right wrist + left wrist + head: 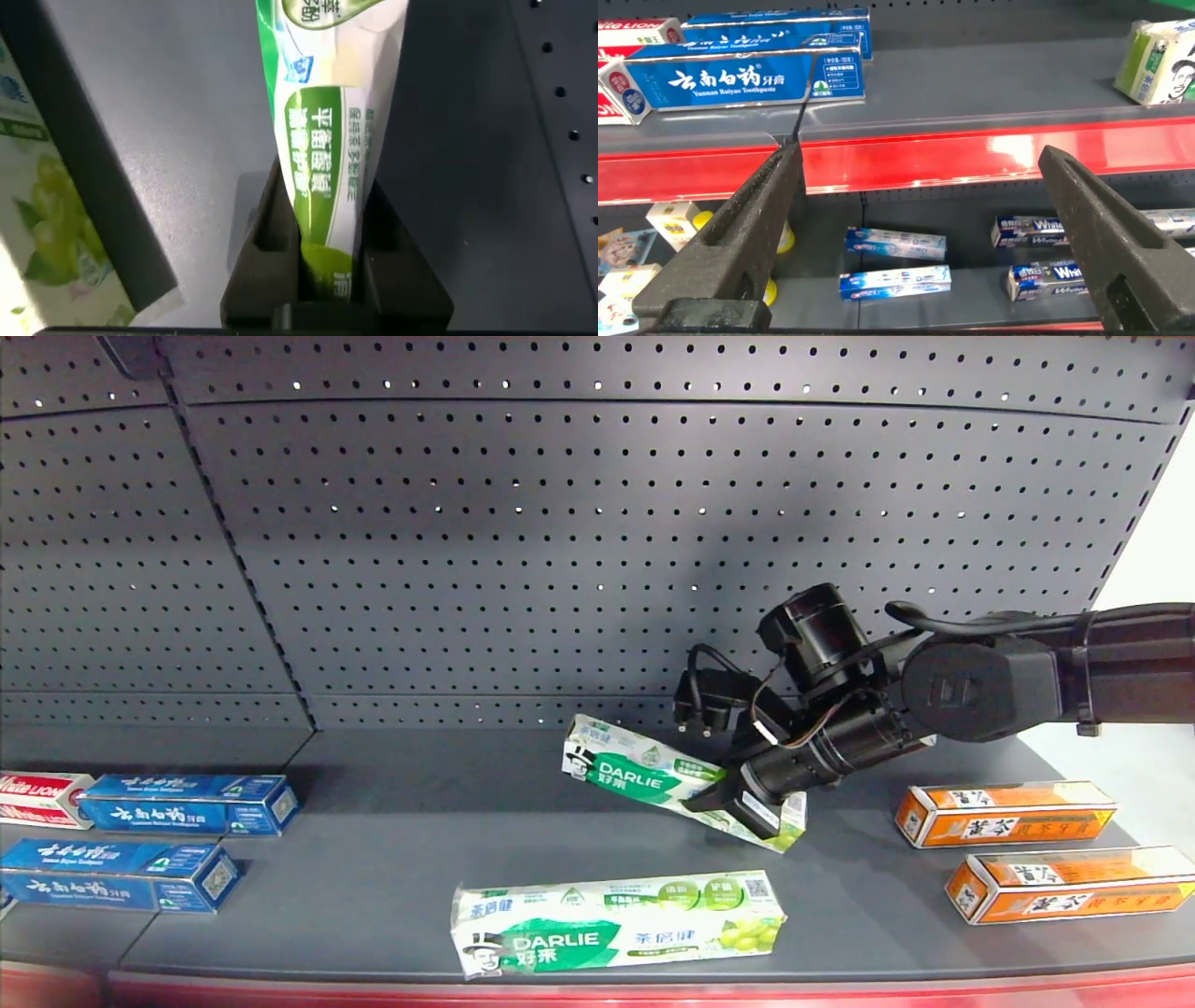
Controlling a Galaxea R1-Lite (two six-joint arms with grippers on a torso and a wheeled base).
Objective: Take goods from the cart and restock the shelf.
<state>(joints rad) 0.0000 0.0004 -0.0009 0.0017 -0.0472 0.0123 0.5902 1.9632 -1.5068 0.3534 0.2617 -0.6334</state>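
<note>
My right gripper [747, 807] is shut on one end of a green and white toothpaste box [635, 770] over the middle of the grey shelf board [420, 821]. The box is tilted, its gripped end nearer the shelf's front and its other end toward the back wall. In the right wrist view the box [327, 121] runs out from between the two fingers of that gripper [332, 257]. A second box of the same kind [616, 922] lies flat near the shelf's front edge, and its corner [37, 224] also shows there. My left gripper [924, 252] hangs open below the shelf front, holding nothing.
Two blue boxes [191, 803] and two red and white boxes [37, 798] lie at the shelf's left. Two orange boxes [1008, 812] lie at its right. The pegboard wall [560, 569] stands close behind. A lower shelf [971, 224] carries several small toothpaste boxes [895, 245].
</note>
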